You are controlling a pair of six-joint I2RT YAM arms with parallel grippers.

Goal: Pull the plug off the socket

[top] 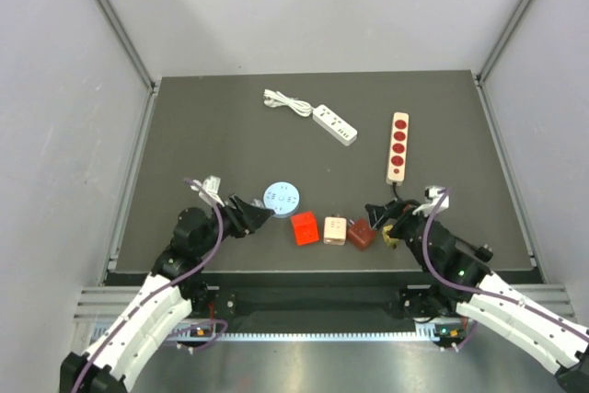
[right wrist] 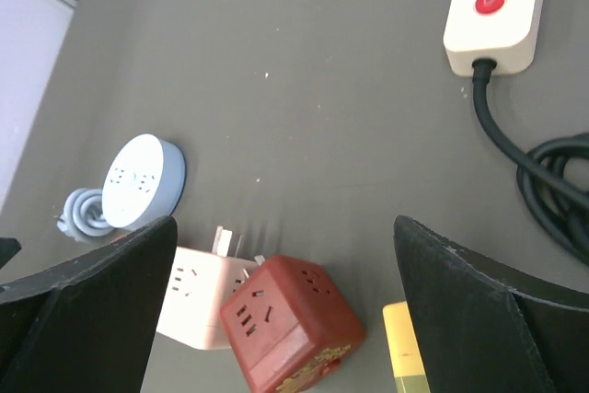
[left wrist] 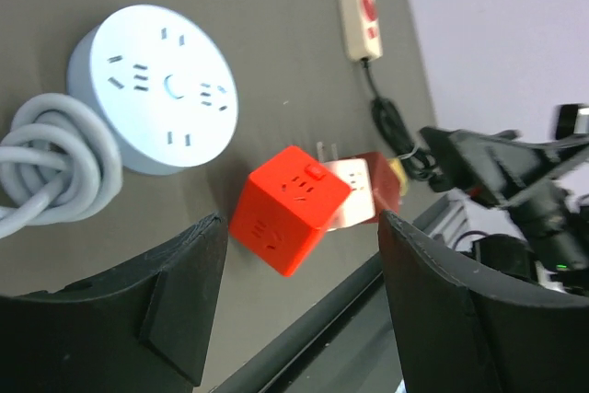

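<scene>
Three cube adapters lie in a row near the table's front edge: a bright red cube (top: 305,228), a cream cube (top: 334,230) with bare prongs pointing away, and a dark red cube (top: 362,236) pressed against the cream one. I cannot tell whether those two are plugged together. My left gripper (top: 262,216) is open and empty, just left of the bright red cube (left wrist: 287,209), which sits between and beyond its fingers (left wrist: 184,292). My right gripper (top: 379,213) is open and empty above and just behind the dark red cube (right wrist: 294,324).
A round blue-white socket (top: 282,197) with a coiled grey cord lies behind the left gripper. A white power strip (top: 334,124) and a cream strip with red sockets (top: 398,146) lie farther back. A yellow block (right wrist: 400,347) and a black cable (right wrist: 552,181) lie by the right gripper.
</scene>
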